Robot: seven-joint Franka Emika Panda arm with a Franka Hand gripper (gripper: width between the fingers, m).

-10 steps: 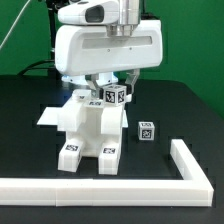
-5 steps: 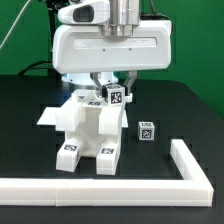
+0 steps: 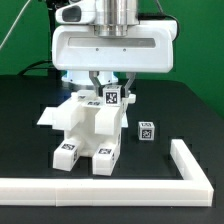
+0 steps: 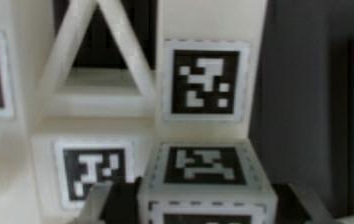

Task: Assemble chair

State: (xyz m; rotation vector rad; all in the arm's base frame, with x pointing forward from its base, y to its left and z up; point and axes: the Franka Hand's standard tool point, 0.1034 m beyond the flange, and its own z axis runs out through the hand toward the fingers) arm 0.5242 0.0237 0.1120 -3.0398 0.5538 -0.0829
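Now a tagged block [image 3: 114,97] at the top of the white chair [image 3: 88,128] is pinched between the fingers [image 4: 110,205].

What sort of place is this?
Probably a robotics lab bench: a black table edged by a white rail, a robot arm over it, and a small white chair bearing square tags.

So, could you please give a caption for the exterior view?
The pincer grips a tagged block at the part-built white chair; a loose block lies beside.
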